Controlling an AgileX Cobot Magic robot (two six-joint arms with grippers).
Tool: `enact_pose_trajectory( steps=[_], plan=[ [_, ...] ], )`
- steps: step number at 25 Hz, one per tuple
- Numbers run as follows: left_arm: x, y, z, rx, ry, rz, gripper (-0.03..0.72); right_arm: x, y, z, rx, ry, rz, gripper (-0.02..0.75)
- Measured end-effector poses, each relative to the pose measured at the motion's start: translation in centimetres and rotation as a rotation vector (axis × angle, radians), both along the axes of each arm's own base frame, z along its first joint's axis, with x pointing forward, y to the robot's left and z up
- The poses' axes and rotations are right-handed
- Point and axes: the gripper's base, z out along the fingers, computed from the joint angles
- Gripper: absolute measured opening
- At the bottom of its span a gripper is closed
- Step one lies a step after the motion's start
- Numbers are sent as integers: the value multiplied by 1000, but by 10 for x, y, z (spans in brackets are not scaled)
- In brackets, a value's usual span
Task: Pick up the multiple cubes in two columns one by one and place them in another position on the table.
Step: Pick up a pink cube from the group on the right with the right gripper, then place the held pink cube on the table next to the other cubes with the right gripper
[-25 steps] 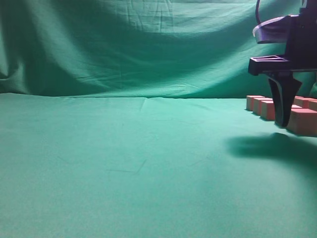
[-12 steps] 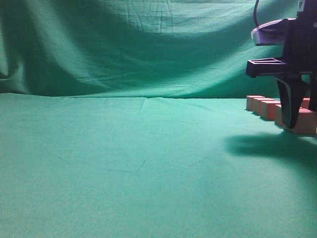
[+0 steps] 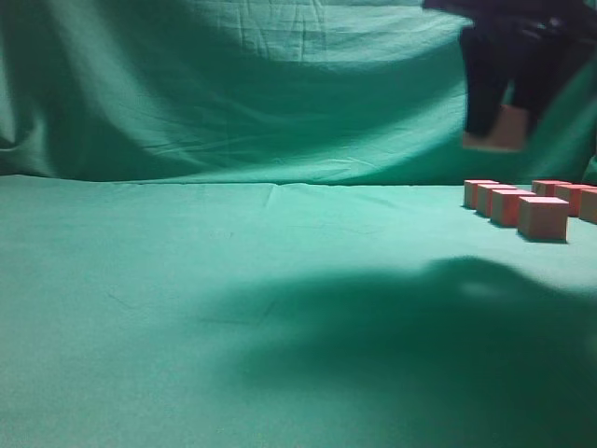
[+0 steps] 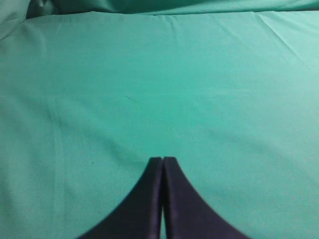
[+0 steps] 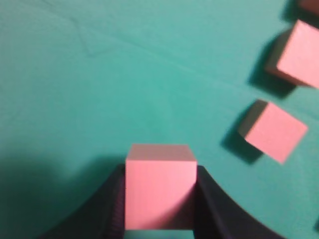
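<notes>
While clamped in the right gripper (image 5: pixel 159 199), one cube (image 5: pixel 158 186) hangs above the table (image 3: pixel 233 308).
Other cubes (image 3: pixel 543 217) sit in rows far right; left gripper (image 4: pixel 162 162) pressed together.

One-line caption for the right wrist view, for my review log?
Right hand holding one pink cube above the green table, two more cubes lying nearby.

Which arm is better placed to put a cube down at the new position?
The right. Its end effector already grips a cube, lifted above the table. The left end effector is shut and empty over bare cloth.
</notes>
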Motion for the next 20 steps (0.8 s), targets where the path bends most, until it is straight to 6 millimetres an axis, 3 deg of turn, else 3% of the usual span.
enact_pose_trajectory(
  steps=[4, 12, 15, 20],
  plan=[
    [0, 0, 0, 0, 0, 0, 0, 5, 14, 16, 61, -80, 176, 272],
    [0, 0, 0, 0, 0, 0, 0, -2, 62, 22, 12, -285, 473, 272],
    [0, 0, 0, 0, 0, 0, 0, -1, 69, 15, -5, -294, 500, 272],
    [0, 0, 0, 0, 0, 0, 0, 6, 75, -18, -40, -204, 506, 272]
  ],
)
